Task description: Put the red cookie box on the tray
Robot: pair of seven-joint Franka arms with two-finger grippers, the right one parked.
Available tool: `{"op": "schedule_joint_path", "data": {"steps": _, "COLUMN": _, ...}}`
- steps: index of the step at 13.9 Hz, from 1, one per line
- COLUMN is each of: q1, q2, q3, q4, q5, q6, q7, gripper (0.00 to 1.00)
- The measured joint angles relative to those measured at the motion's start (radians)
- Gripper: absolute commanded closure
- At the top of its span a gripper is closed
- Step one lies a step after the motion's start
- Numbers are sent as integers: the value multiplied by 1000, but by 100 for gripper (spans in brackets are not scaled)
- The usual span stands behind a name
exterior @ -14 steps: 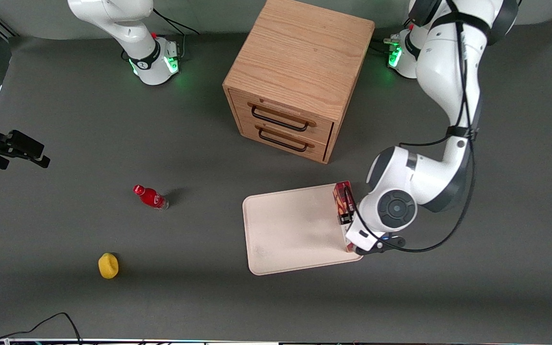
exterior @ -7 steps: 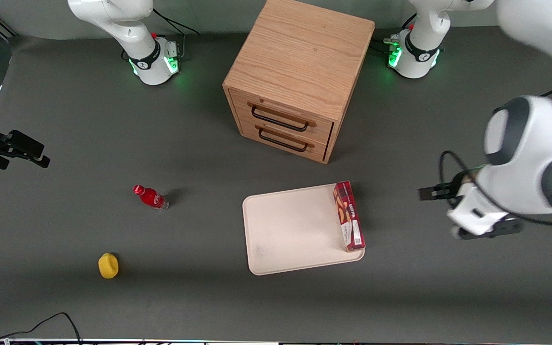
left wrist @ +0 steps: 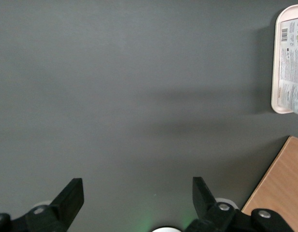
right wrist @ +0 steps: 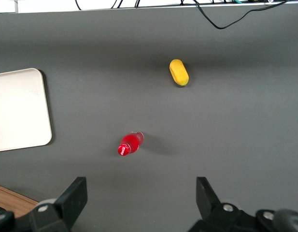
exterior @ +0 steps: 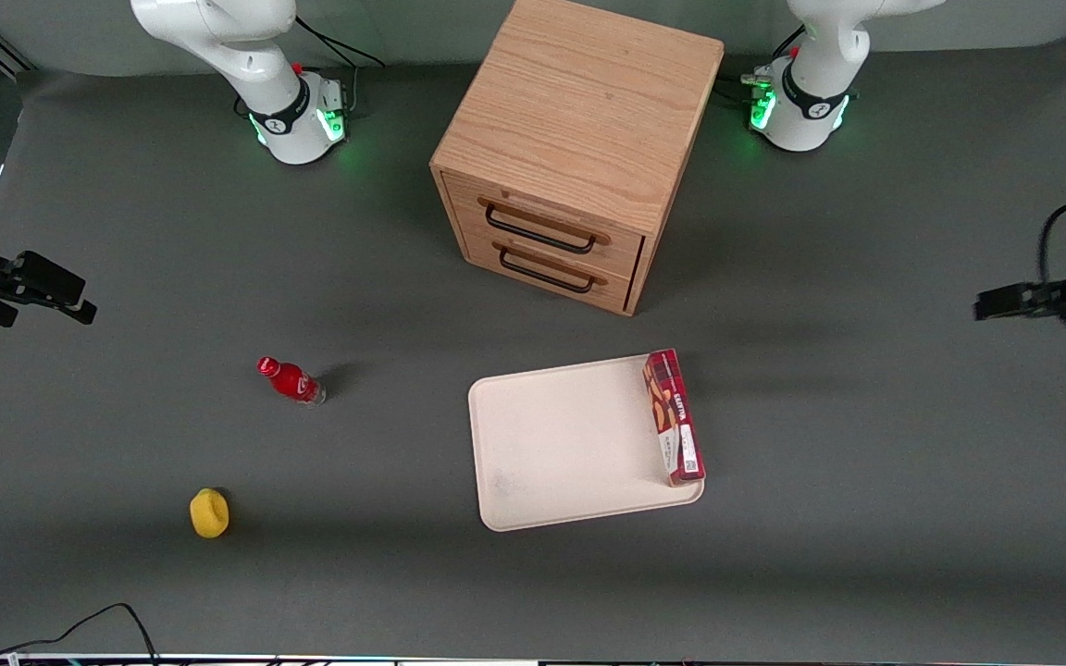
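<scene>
The red cookie box [exterior: 674, 417] lies on the tray [exterior: 561, 444], stretched along the tray edge that faces the working arm's end of the table, with its white label patch at the end nearer the front camera. It sits right at the low rim rather than in the middle, probably because that edge was the closest reach for the arm; it looks settled, so the task seems done. The gripper [left wrist: 138, 200] is well apart from the tray, out over bare grey table [exterior: 866, 518] toward the working arm's end, with its fingers [left wrist: 71, 195] spread wide and nothing between them, a pose that suits a release already made. White lettering runs along the box's top face, but I cannot read it; the wrist view shows a pale panel with a barcode and fine print, also unreadable. A wooden drawer cabinet [exterior: 579, 148] stands farther from the front camera than the tray.
</scene>
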Motion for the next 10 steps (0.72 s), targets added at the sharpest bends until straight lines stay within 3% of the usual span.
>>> {"op": "schedule_joint_path", "data": {"steps": 5, "q1": -20, "q2": -129, "q3": -23, "q4": -44, "q5": -1, "q6": -9, "q7": -46, "gripper": 0}}
{"op": "schedule_joint_path", "data": {"steps": 10, "q1": -101, "q2": -203, "q3": -39, "q4": -269, "q5": -1, "q6": 159, "q7": -178, "gripper": 0}}
